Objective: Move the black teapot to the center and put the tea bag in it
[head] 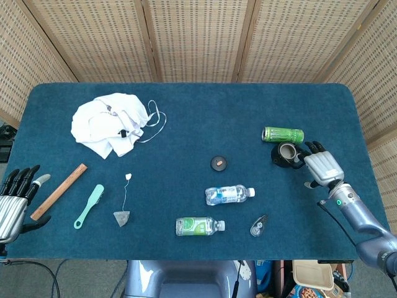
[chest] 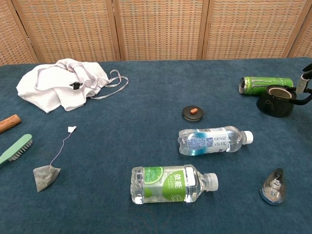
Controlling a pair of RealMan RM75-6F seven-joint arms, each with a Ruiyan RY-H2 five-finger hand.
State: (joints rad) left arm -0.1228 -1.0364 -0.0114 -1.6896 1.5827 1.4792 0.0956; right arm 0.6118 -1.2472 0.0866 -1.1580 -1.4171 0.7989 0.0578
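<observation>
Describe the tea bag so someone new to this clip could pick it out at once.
Start from the white cloth at the table's far left and come toward the near edge. Between the green brush and the green-labelled bottle lies the tea bag: a small grey pouch, the only thing trailing a thin string to a white tag.
</observation>
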